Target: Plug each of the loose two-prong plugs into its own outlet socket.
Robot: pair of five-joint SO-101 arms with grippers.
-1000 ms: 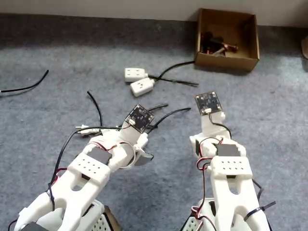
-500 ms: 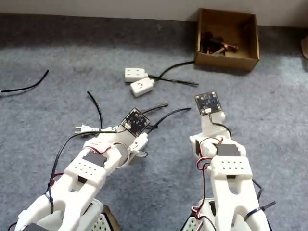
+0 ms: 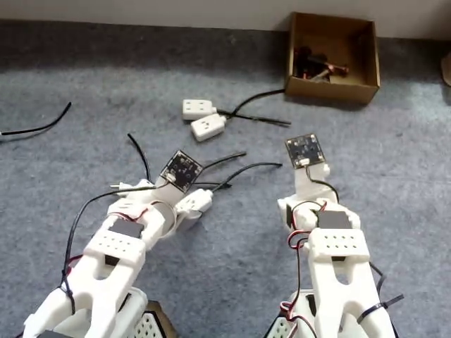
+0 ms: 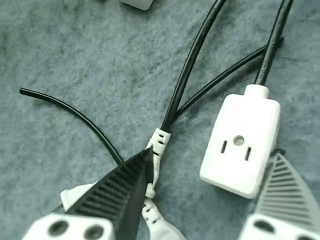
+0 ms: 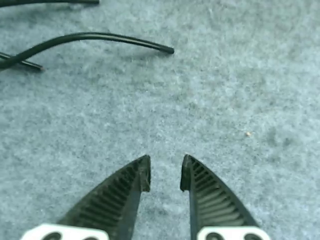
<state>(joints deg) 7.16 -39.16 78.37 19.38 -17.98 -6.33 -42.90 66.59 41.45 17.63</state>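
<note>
Left gripper [image 4: 212, 154] gapes wide, socket [image 4: 240, 145] between the jaws, plug [image 4: 157, 142] under 1 jaw; I'd centre on the plug before closing. Right gripper [image 5: 165, 172] narrow, empty.

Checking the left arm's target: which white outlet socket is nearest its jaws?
The lone socket by the jaws of the left gripper; the other two sockets lie paired, farther off.

No lettering, number or sign can be read anywhere: not on the outlet socket [image 4: 240, 145] lying near and left, nor on the cardboard box [image 3: 331, 90] at the far right
</note>
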